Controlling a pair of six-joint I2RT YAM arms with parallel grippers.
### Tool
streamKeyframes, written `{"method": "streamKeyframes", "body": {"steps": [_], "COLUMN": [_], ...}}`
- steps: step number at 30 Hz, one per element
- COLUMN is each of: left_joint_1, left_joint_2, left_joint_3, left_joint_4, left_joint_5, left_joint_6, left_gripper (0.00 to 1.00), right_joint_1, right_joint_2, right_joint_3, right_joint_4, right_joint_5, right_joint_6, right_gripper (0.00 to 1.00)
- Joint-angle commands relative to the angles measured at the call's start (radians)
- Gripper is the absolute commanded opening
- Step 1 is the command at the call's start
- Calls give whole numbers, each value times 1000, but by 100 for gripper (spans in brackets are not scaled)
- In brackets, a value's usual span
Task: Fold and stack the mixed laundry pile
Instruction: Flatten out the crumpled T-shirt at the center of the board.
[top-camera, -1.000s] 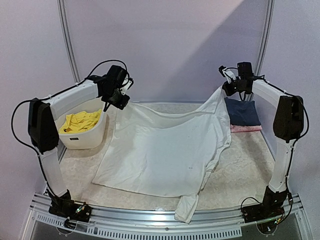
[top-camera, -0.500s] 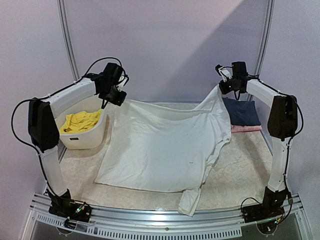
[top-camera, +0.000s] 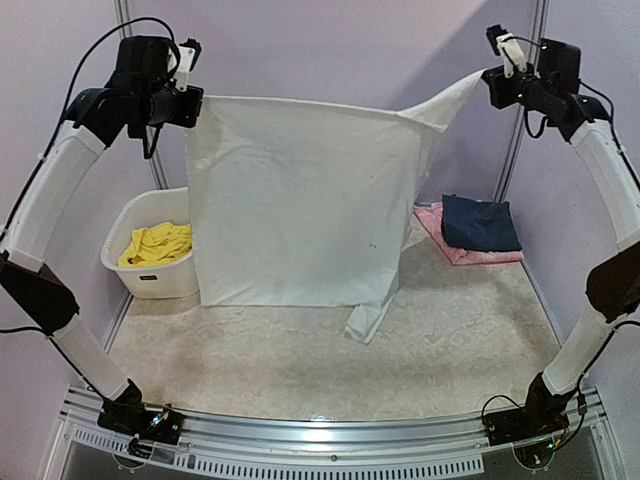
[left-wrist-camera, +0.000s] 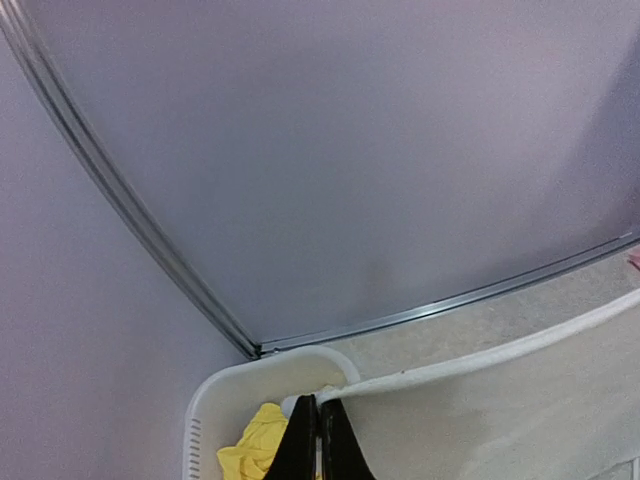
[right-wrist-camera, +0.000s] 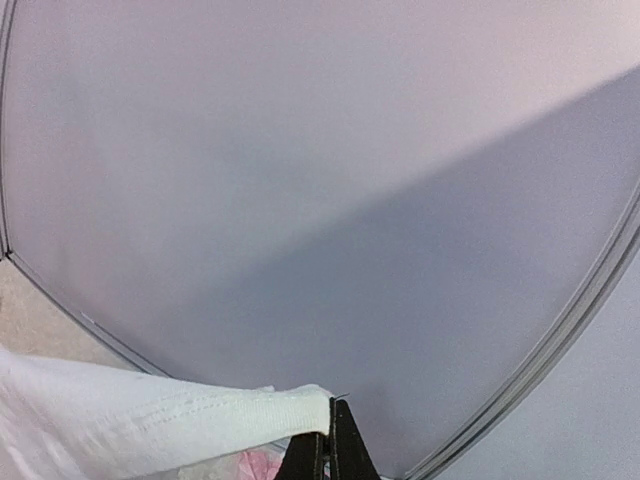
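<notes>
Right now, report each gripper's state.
The left gripper: shut on the white T-shirt.
The right gripper: shut on the white T-shirt.

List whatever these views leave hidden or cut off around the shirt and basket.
- Top view: the white T-shirt hides the table behind it and the basket's right end.
- Left wrist: bottom edge cuts off the yellow shorts and basket.
- Right wrist: the pink cloth is only a sliver below the hem.

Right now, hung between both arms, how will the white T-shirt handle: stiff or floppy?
Likely floppy: the white T-shirt sags between the left end effector and right end effector. Probably light: thin pinches hold it. Its sleeve may drag.
</notes>
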Motion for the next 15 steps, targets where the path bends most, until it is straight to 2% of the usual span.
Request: {"method": "streamKeyframes", "body": {"steps": [1,8,15], "left_joint_1": [35,68,41], "left_joint_2": [-16,-110,-253], "left_joint_3": [-37,-74,-19], "left_joint_4": [-20,-67,-127], "left_joint_5": [-191,-55,42], "left_joint_6": [98,-19,-50], "left_gripper": [0,0,0], "right_joint_1": [3,3,3], "right_joint_2": [-37,-118,-224], "right_joint_3": [-5,-59,27], "right_joint_4": [-73,-105,-216], "right_joint_5": [29,-3,-77], "right_joint_6": [25,70,12], "right_gripper": [0,0,0]}}
